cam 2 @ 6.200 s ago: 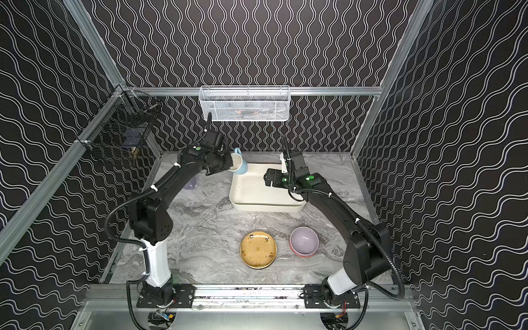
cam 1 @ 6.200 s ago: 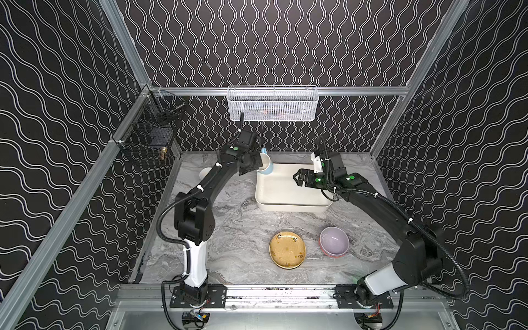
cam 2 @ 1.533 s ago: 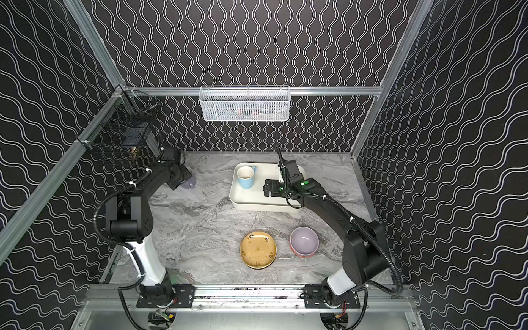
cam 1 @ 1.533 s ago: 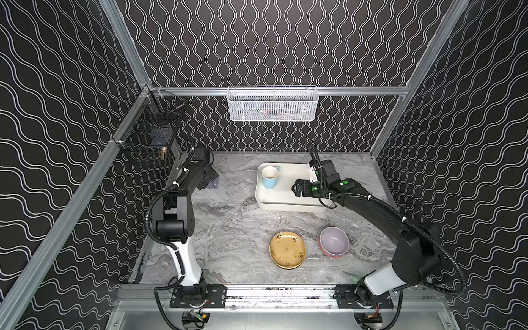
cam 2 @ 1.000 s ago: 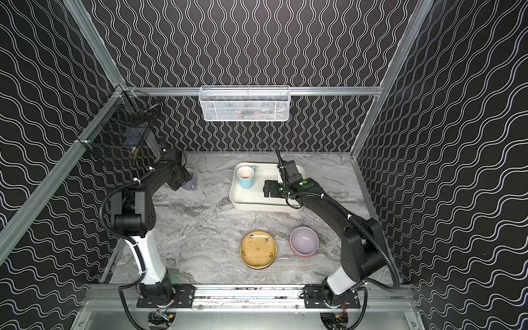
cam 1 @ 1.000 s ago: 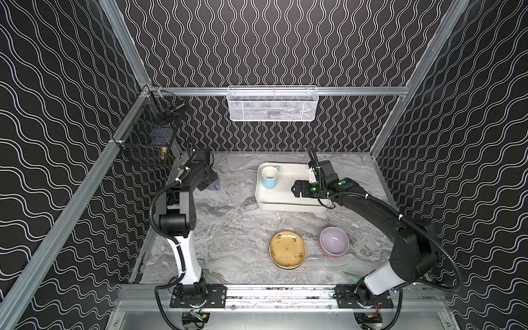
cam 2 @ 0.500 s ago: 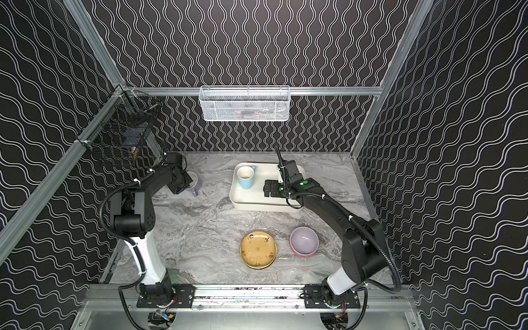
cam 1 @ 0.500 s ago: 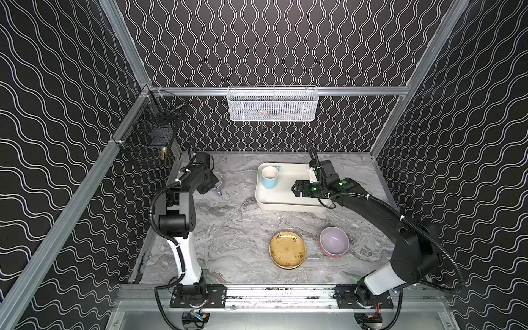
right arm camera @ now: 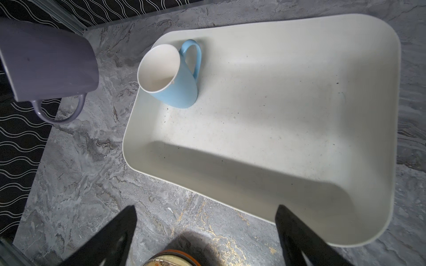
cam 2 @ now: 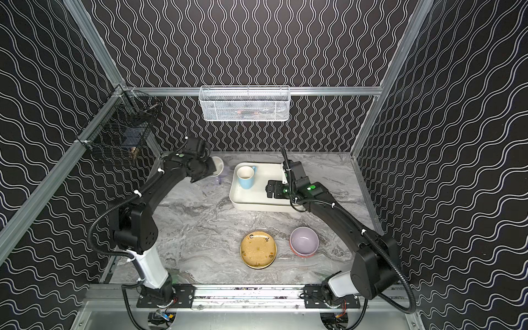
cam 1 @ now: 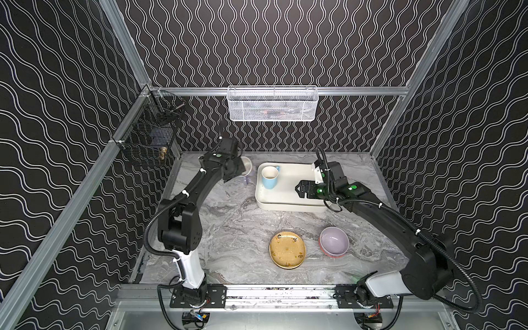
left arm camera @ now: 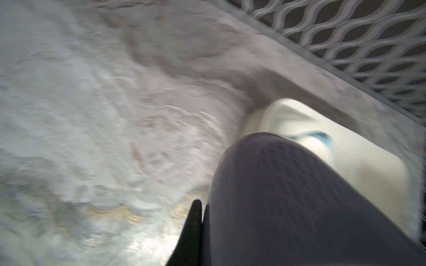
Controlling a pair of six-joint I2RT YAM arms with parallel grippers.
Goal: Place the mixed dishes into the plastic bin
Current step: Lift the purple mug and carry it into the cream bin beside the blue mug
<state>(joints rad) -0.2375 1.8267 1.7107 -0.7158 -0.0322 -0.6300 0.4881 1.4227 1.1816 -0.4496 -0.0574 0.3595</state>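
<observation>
Left hand [cam 1: 239, 171] is clamped on the lilac mug [right arm camera: 50, 62] just beside the plastic bin [right arm camera: 276, 115], while right hand [right arm camera: 205, 210] hangs wide open over it.

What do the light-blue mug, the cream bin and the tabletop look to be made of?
The light-blue mug: likely glazed ceramic; smooth soft sheen, thick wall, white inside.
The plastic bin: probably moulded plastic; matte cream, thin rim, rounded corners, dark specks on its floor.
The tabletop: grey marble look with gold veins; real stone or a printed surface, cannot tell.
</observation>
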